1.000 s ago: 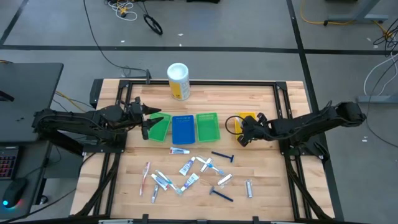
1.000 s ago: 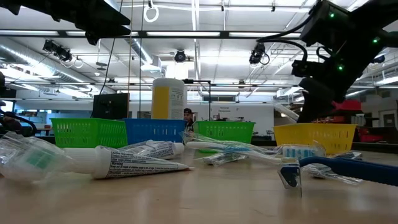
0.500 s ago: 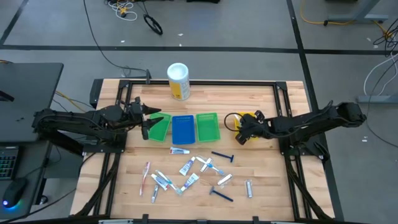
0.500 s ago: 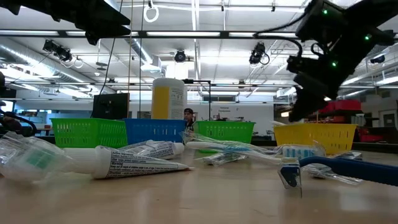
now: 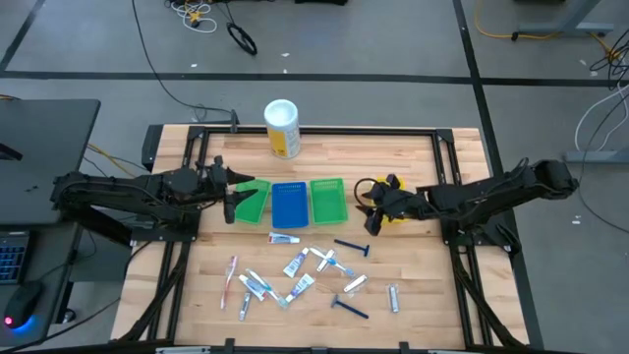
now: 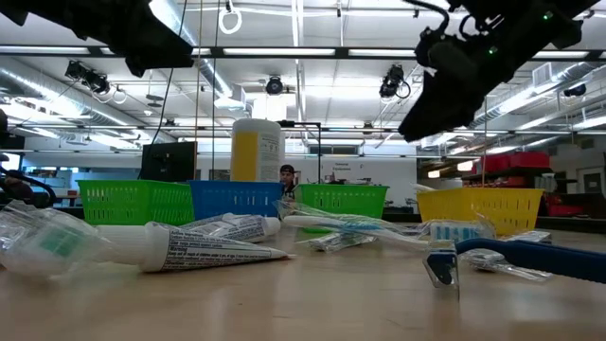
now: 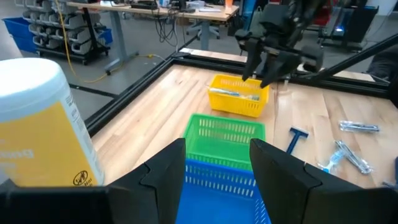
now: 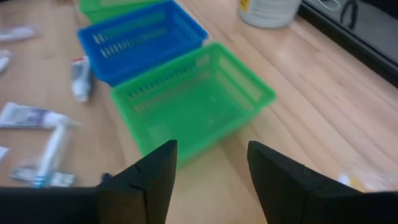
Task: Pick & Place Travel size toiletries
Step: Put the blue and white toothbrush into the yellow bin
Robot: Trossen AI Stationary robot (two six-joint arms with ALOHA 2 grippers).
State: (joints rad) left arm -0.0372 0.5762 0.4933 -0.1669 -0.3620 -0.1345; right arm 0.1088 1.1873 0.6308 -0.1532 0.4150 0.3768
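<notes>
Wooden table [image 5: 413,295] seen from above: the right gripper [image 5: 373,218] hovers by the yellow tray [image 5: 393,185], fingers spread and empty; the toiletries [image 5: 300,270] lie scattered nearer the front edge, apart from it. The left gripper [image 5: 228,197] waits at the left green tray [image 5: 253,202], its jaws parted.

At table height, tubes [image 6: 199,248] and a blue razor [image 6: 516,258] lie in front, the right gripper well above them.

From the left wrist, parted fingers [image 7: 165,171] frame the blue tray [image 7: 217,193]; an item rests in the yellow tray.

From the right wrist, parted fingers [image 8: 155,174] frame the second green tray [image 8: 193,99], tubes beside.
</notes>
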